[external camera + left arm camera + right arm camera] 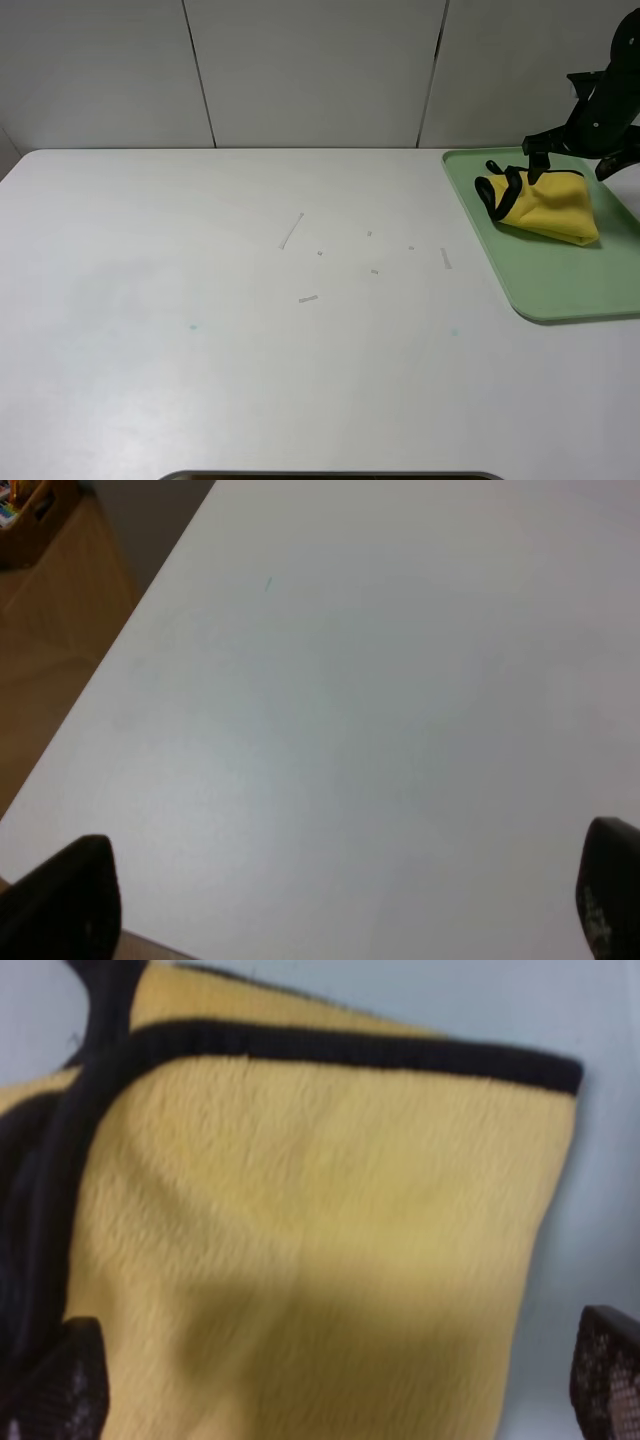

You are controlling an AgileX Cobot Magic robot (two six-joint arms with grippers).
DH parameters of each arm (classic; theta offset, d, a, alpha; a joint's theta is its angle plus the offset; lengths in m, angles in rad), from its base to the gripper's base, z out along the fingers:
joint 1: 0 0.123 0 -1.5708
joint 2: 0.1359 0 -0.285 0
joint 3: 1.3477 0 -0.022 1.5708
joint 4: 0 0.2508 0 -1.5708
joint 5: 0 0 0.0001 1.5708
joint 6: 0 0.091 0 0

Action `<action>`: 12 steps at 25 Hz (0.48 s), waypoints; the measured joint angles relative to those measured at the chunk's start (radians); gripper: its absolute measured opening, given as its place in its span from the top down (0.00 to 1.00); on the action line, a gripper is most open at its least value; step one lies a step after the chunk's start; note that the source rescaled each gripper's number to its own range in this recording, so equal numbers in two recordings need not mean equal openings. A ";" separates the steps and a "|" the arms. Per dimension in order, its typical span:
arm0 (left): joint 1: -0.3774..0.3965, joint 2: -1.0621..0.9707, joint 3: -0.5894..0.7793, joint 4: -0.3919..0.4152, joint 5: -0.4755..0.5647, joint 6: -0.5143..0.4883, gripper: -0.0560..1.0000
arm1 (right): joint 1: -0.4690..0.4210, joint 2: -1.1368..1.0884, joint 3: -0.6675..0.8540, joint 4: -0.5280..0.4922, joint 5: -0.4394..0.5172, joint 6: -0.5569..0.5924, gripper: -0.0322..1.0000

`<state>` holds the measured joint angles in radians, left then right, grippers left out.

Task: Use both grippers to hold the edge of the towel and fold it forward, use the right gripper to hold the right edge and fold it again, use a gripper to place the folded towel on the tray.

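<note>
One towel (548, 206) lies folded on the one tray (560, 290), in the right part of the exterior high frame, a little above the middle. It is a yellow bundle, and its edge of the towel (508, 192), the black trim, is gathered in loops at the left end of the bundle. The tray is pale green and sits on the white table (250, 330) at the right border of the frame; part of it is cut off by the border.

Only one arm shows in the exterior high view. The right gripper (585, 160) hangs in the upper right corner, just above the back side of the towel. In the right wrist view its two fingertips (606, 1370) stand wide apart at the two lower corners, and the yellow cloth (320, 1250) fills the space under them; they grip nothing. A band of black trim (360, 1048) runs across the top of that view and curves down along its left side.

The left gripper (340, 905) shows only in its own wrist view: two dark fingertips (66, 900) in the lower corners, far apart, over bare table (350, 700), holding nothing.

Some small pale marks, about six, lie on the table near the middle of the exterior high frame.
</note>
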<state>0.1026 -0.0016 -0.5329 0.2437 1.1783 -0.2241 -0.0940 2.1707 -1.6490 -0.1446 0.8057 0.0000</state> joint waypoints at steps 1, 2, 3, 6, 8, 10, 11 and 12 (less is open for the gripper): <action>0.000 0.000 0.000 0.000 0.000 0.000 0.09 | 0.000 -0.002 0.000 0.008 0.014 0.000 0.00; 0.000 0.000 0.000 0.000 0.000 0.000 0.09 | 0.001 -0.009 0.000 0.019 0.031 0.000 0.00; 0.000 0.000 0.000 0.000 0.000 0.000 0.09 | 0.001 -0.017 0.000 0.029 0.045 0.000 0.00; 0.000 0.000 0.000 0.000 0.000 0.000 0.09 | 0.001 -0.052 0.000 0.069 0.092 0.000 0.00; 0.000 0.000 0.000 0.000 0.000 0.000 0.09 | 0.001 -0.083 0.000 0.091 0.130 0.000 0.00; 0.000 0.000 0.000 0.000 0.000 0.000 0.09 | 0.001 -0.117 0.000 0.115 0.169 0.000 0.00; 0.000 0.000 0.000 0.000 0.000 0.000 0.09 | 0.001 -0.133 0.000 0.124 0.196 0.000 0.00; 0.000 0.000 0.000 0.000 0.000 0.000 0.09 | 0.001 -0.146 0.000 0.133 0.219 0.000 0.00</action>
<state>0.1026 -0.0016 -0.5329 0.2437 1.1783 -0.2241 -0.0931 2.0250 -1.6490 -0.0119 1.0248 0.0000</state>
